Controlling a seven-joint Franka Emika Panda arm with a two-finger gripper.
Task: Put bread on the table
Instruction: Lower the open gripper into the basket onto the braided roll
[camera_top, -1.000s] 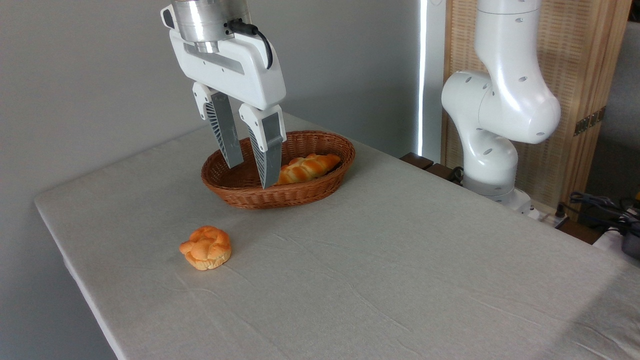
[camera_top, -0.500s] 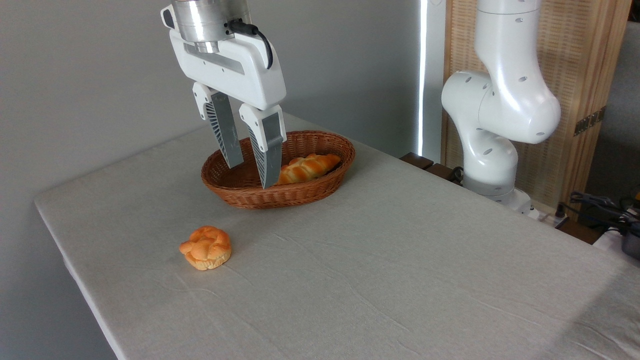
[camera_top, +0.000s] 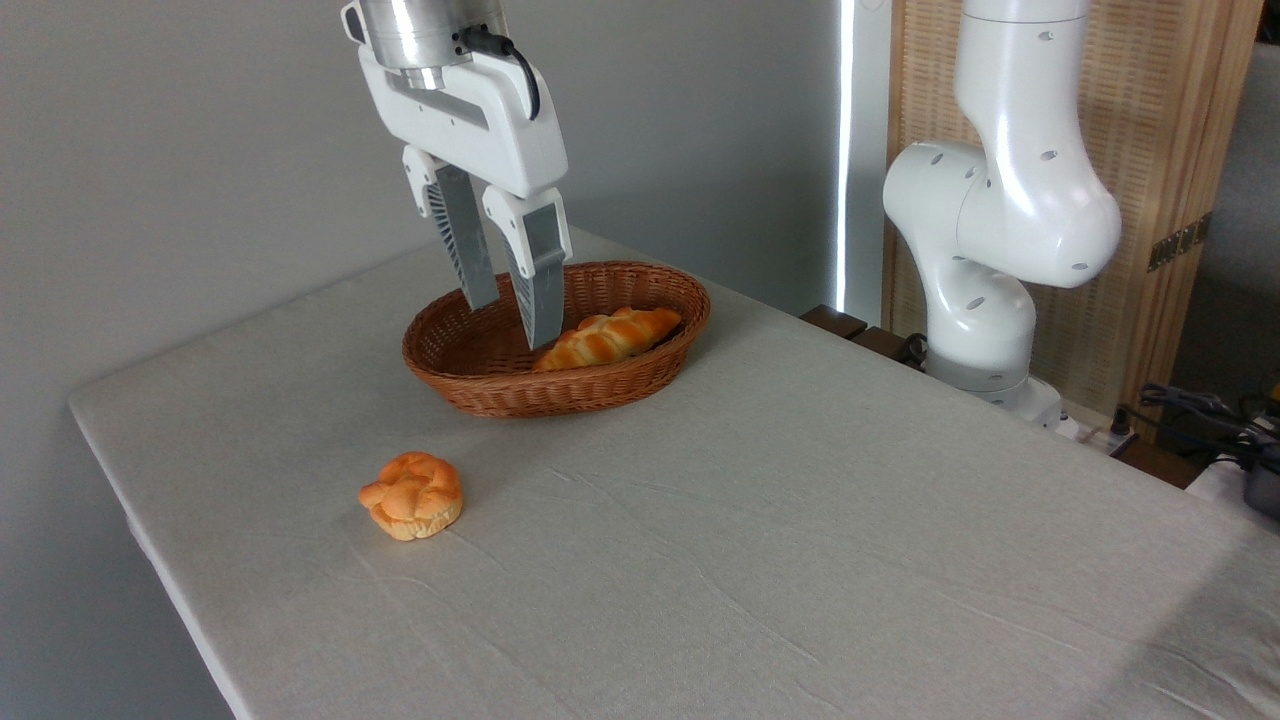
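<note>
The bread (camera_top: 606, 338), a long braided golden loaf, lies inside the brown wicker basket (camera_top: 620, 385), leaning toward its right side. My gripper (camera_top: 513, 325) hangs open over the basket's left half, fingertips just left of the loaf's near end, nothing between them. The table (camera_top: 800, 540) under its light grey-beige cloth fills the lower part of the view.
A small round knotted orange bun (camera_top: 412, 495) sits on the cloth in front of the basket, toward the left edge. The arm's white base (camera_top: 985, 300) stands at the table's far right edge. Cables lie at the far right.
My gripper has shifted a little further back over the basket. More of the loaf's near end now shows. Loaf and bun have not moved.
</note>
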